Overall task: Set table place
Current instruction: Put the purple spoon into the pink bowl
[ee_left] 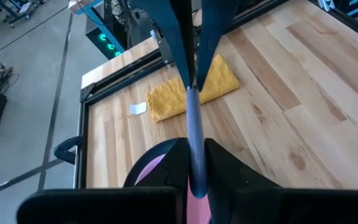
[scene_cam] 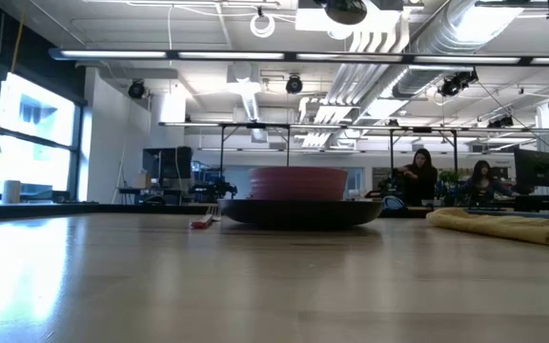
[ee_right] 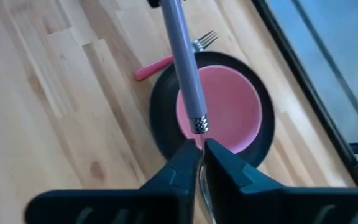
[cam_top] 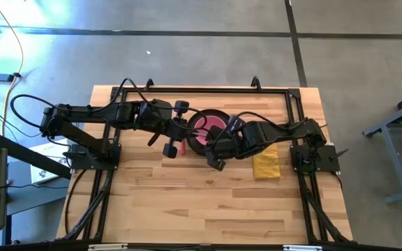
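Observation:
A dark round plate (cam_top: 199, 141) holds a pink bowl (cam_top: 202, 123) at mid-table; both also show in the right wrist view, plate (ee_right: 160, 121) and bowl (ee_right: 232, 106). A pink-handled fork (ee_right: 160, 65) lies on the table with its tines against the plate's left rim. A folded yellow napkin (cam_top: 266, 164) lies flat to the right. A purple-handled spoon (ee_right: 185, 68) hangs in the air over the bowl between my left gripper (ee_left: 195, 177) and my right gripper (ee_right: 199, 163), both shut on it. The spoon's bowl end is hidden behind my right fingers. My left gripper pinches the spoon's purple handle (ee_left: 194, 155) between its two fingers, at the handle's free end. The handle runs straight out from the fingers, along them, clear of the table. My right gripper pinches the spoon's metal neck (ee_right: 199, 140) between its two fingers, just past the ribbed end of the purple handle. It comes from the table's right side, facing my left gripper. The spoon is lifted clear above the bowl.
The black rail frame (cam_top: 295, 104) runs along the table's far and side edges. Bare wood lies on the near half of the table (cam_top: 208, 202). A small white tag (ee_left: 138, 108) lies beside the napkin (ee_left: 191, 90). People sit in the room behind (scene_cam: 417, 176).

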